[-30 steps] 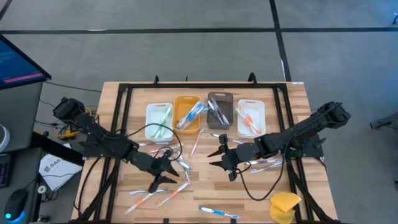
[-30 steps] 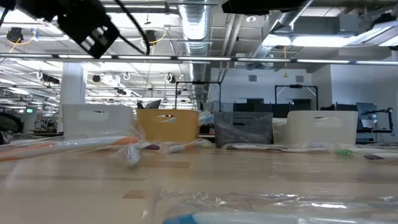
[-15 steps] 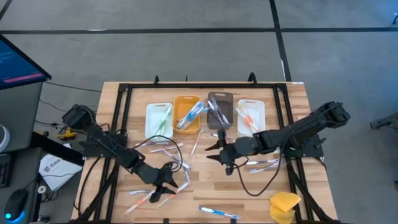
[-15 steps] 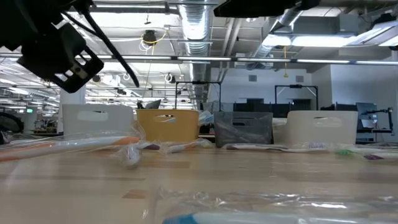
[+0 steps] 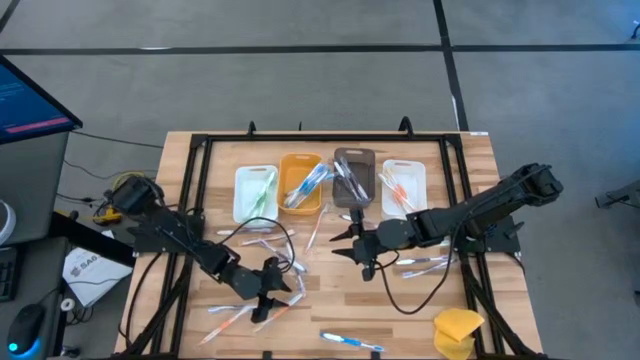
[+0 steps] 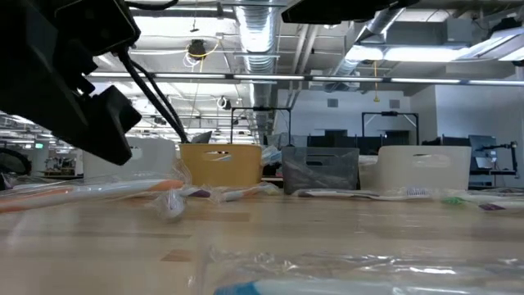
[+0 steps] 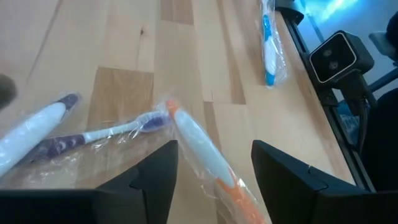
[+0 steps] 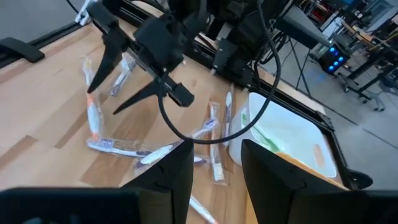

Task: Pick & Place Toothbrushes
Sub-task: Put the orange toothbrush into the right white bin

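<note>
Many toothbrushes in clear wrappers lie scattered on the wooden table [image 5: 330,300]. My left gripper [image 5: 265,298] hangs low over the near-left part of the table and is open. Its fingers [image 7: 155,177] stand on either side of an orange-and-white toothbrush [image 7: 198,148] that lies flat on the wood; I see no touch. A purple-and-white toothbrush [image 7: 34,132] lies beside it. My right gripper [image 5: 343,243] hovers open at mid-table, with nothing between its fingers [image 8: 267,168].
Four small bins stand in a row at the far side: white [image 5: 255,192], orange [image 5: 300,183], grey [image 5: 352,178] and white [image 5: 403,190], each with toothbrushes inside. A blue toothbrush [image 5: 350,342] lies near the front edge, and a yellow lump [image 5: 457,330] at the near right corner.
My left gripper has sunk toward the table and moved a little toward the near edge, tipping further downward, and now stands over the orange-and-white toothbrush.
</note>
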You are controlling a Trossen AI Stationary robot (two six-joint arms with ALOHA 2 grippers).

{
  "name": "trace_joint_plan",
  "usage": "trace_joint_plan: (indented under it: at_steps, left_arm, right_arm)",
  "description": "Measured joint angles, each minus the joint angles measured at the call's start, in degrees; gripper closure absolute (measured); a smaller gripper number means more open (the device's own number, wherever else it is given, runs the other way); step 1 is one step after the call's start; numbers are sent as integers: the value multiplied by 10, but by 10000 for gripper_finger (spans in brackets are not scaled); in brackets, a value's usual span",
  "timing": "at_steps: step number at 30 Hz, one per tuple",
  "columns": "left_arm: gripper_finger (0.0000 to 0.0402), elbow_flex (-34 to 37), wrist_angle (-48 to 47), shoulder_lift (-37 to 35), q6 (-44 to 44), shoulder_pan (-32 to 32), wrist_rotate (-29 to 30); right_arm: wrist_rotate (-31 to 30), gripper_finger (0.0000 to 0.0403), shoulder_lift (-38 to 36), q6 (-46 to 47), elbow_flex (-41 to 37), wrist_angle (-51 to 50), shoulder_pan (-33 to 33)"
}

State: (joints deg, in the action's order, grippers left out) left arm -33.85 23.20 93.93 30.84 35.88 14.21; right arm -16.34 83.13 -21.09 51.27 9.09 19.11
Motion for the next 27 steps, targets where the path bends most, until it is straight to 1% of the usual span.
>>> trace_joint_plan:
  at_steps: [4,12,18,22,24,27]
  left_arm:
    - [191,0,9,8,1,0,-3]
    - [172,0,9,8,16,-5,-5]
    - [159,0,10,11,35,-9,-5]
    - [155,-2,10,30,86,-10,-5]
    - [155,-4,16,45,89,-10,-6]
    - [158,-12,49,69,81,-10,-14]
  right_arm:
    - [0,274,0,6,0,0,3]
    - [0,274,0,60,0,5,4]
    - [0,274,0,68,0,1,17]
    - [0,274,0,61,0,1,27]
    - [0,274,0,61,0,2,27]
    - [0,274,0,61,0,1,26]
